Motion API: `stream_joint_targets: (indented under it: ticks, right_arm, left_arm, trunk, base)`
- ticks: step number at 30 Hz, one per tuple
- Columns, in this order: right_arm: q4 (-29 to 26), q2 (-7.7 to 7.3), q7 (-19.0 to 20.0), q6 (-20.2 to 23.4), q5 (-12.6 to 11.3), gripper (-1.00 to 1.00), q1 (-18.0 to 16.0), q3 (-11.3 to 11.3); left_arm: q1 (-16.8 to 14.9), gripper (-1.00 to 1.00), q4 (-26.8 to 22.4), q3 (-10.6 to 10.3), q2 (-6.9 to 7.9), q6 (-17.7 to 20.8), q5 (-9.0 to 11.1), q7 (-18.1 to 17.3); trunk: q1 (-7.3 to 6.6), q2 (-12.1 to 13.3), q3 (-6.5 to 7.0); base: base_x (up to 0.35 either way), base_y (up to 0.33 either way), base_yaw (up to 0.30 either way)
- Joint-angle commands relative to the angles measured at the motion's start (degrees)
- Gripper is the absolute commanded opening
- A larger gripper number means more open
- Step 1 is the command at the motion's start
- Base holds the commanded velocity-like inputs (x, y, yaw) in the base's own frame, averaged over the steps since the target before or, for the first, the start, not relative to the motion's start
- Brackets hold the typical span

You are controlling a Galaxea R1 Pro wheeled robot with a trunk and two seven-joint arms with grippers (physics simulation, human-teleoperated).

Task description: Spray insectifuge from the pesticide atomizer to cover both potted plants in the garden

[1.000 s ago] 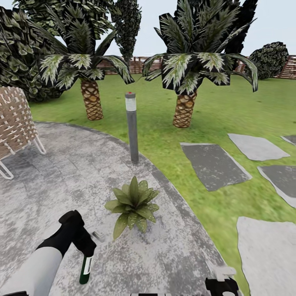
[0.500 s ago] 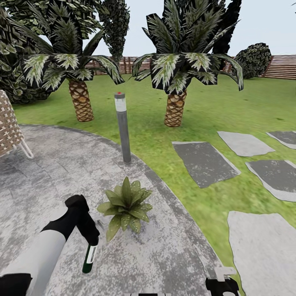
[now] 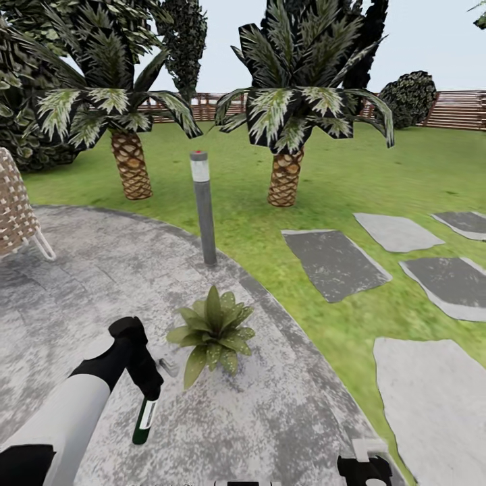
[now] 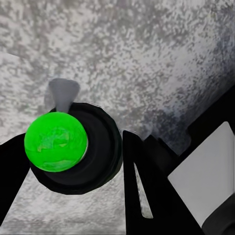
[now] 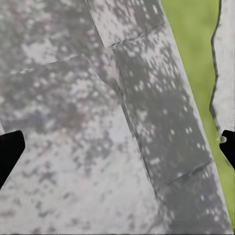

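Note:
My left gripper (image 3: pixel 145 386) is shut on the pesticide atomizer (image 3: pixel 143 422), a slim dark green bottle with a white label that hangs neck-up above the grey gravel patio (image 3: pixel 101 283) of the garden. Its white trigger (image 3: pixel 167 366) points toward one of the potted plants (image 3: pixel 212 332), a low rosette of speckled green leaves just right of the bottle. In the left wrist view the atomizer (image 4: pixel 93 147) shows end-on, its bright green top between the black fingers (image 4: pixel 147 191). My right gripper (image 3: pixel 364 466) sits at the lower edge of the head view. In its wrist view the right gripper (image 5: pixel 117 149) is open over the gravel.
A grey post lamp (image 3: pixel 202 206) stands at the patio's edge behind the plant. Two palms (image 3: pixel 131 162) (image 3: pixel 283 172) rise on the lawn beyond. A woven chair (image 3: pixel 15 209) is at the left, stepping stones (image 3: pixel 334 260) lie at the right, and a brown fence (image 3: pixel 459 108) closes the back.
The whole view has swung a little to the right, so the chair has slid toward the left edge. My left gripper with the atomizer has edged slightly higher and nearer the plant.

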Motion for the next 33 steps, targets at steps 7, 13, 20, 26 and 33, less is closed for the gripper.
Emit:
stream_joint_targets:
  ticks: [7, 13, 20, 26, 33]
  right_arm:
    - [0.07, 0.01, -0.13, -0.19, -0.55, 1.00, -0.05, 0.48]
    - [0.06, 0.03, -0.15, -0.21, -0.55, 1.00, -0.05, 0.48]
    - [0.06, 0.07, -0.13, -0.22, -0.55, 1.00, -0.05, 0.48]
    - [0.06, 0.08, -0.12, -0.22, -0.55, 1.00, -0.05, 0.54]
    - [0.06, 0.08, -0.15, -0.22, -0.56, 1.00, -0.05, 0.49]
  left_arm:
    - [0.18, -1.00, 0.44, 0.18, 0.08, 0.74, -0.32, -0.48]
    - [0.40, -1.00, 0.21, 0.69, 0.10, 0.61, -0.12, -0.48]
    - [1.58, -1.00, 0.58, 1.61, 0.22, 0.46, 0.55, 2.35]
    - [4.89, -1.00, 0.27, 2.32, 0.26, 0.06, 7.36, 10.77]
    - [9.77, -1.00, 0.00, 2.60, 0.69, -2.69, 15.98, 19.50]
  trunk:
    - [-0.03, -0.02, -0.05]
    - [-0.03, -0.02, -0.05]
    - [-0.03, -0.02, -0.05]
    - [-0.03, -0.02, -0.05]
    - [-0.03, -0.02, -0.05]
  base:
    - [-0.140, 0.281, -0.291]
    - [0.139, 0.247, -0.180]
    - [0.032, 0.027, -0.007]
    - [0.000, 0.000, 0.000]
    - [0.000, 0.000, 0.000]
